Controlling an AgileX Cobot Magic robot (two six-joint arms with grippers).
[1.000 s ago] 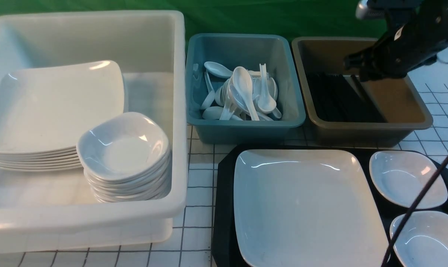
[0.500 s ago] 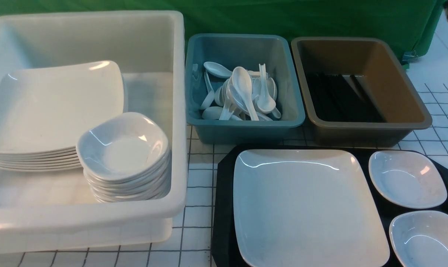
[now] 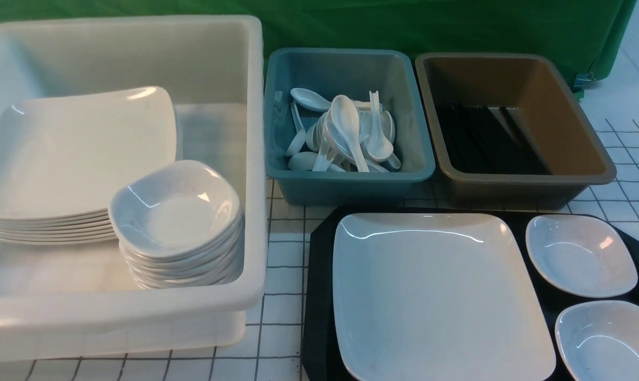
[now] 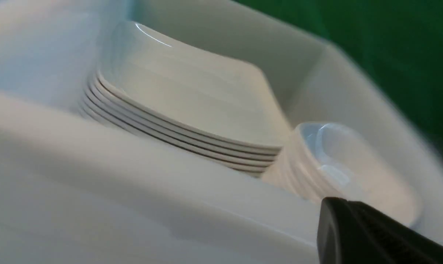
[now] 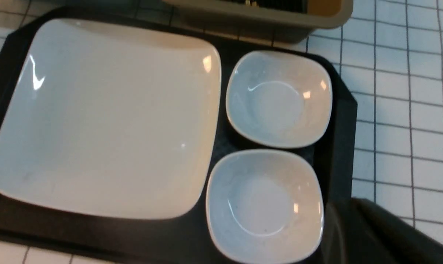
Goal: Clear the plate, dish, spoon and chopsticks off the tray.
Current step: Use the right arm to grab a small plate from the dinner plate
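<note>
Front view: gridded bench point(image 3: 285, 254), green backdrop point(image 3: 404, 26); tray point(image 3: 316, 296) at five o'clock holds plate point(image 3: 435, 296), two dishes point(image 3: 581, 256); left gripper point(image 4: 371, 234), right gripper point(image 5: 382, 234) clenched.

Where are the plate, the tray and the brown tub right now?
plate point(image 3: 435, 291): front view, middle of its flat face.
tray point(image 3: 318, 296): front view, bare left edge beside the plate.
brown tub point(image 3: 560, 114): front view, inner right wall.
</note>
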